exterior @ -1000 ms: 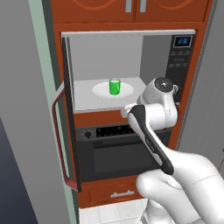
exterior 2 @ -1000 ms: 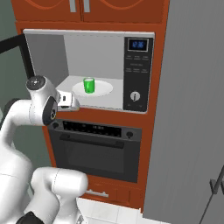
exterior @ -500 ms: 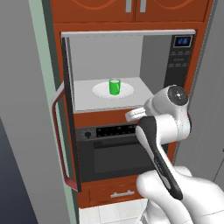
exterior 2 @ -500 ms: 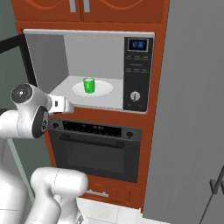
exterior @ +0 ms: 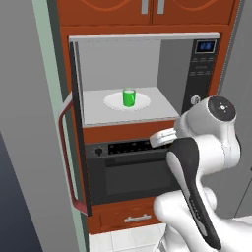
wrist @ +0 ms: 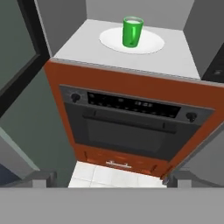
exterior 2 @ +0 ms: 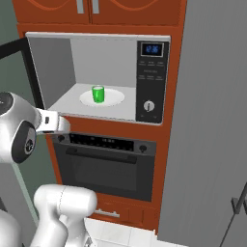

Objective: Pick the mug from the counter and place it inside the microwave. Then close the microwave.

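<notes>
While we counted from largest down, we found one wall oven (exterior: pixel 133 172) with two knobs, one microwave (exterior: pixel 142 78) above it with its door (exterior: pixel 74 147) swung wide to the left, one white round plate (exterior: pixel 127 101), and one green mug (exterior: pixel 128 97) standing upright on that plate inside the microwave. From the left base view we saw the door's curved red handle (exterior: pixel 66 152); from the right base view we saw the control panel (exterior 2: pixel 151 82) with blue display face-on. The gripper (wrist: pixel 107 181) stood wide open and empty, its tips barely visible in the hand view, well back from the mug.
</notes>
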### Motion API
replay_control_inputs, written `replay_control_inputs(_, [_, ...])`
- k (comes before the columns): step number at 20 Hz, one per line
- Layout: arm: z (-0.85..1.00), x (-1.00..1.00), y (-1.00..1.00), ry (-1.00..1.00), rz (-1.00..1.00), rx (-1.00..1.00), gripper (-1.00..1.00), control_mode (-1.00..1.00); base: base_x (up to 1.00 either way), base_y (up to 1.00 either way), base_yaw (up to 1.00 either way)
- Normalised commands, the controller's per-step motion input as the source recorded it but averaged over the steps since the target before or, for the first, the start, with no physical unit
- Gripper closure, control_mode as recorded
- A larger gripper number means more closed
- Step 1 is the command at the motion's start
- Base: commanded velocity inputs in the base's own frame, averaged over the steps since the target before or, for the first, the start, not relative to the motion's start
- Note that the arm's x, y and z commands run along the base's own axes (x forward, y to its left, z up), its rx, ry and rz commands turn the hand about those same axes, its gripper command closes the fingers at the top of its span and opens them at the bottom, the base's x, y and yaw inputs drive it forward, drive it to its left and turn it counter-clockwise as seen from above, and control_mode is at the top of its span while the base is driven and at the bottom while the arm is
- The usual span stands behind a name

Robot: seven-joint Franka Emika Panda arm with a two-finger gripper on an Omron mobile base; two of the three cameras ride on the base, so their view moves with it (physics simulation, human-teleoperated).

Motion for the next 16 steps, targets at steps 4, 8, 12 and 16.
replay_control_inputs(4, [0.0,-0.84,0.0,0.01,0.0,0.0,-1.0,-1.0,0.0,0.0,0.0])
replay_control_inputs(8, [0.11,-0.79,0.0,-0.08,0.0,0.0,-1.0,-1.0,0.0,0.0,0.0])
replay_control_inputs(12, [0.21,-0.59,0.0,-0.17,0.0,0.0,-1.0,-1.0,0.0,0.0,0.0])
replay_control_inputs(16, [0.32,-0.37,0.0,-0.28,0.0,0.0,-1.0,-1.0,0.0,0.0,0.0])
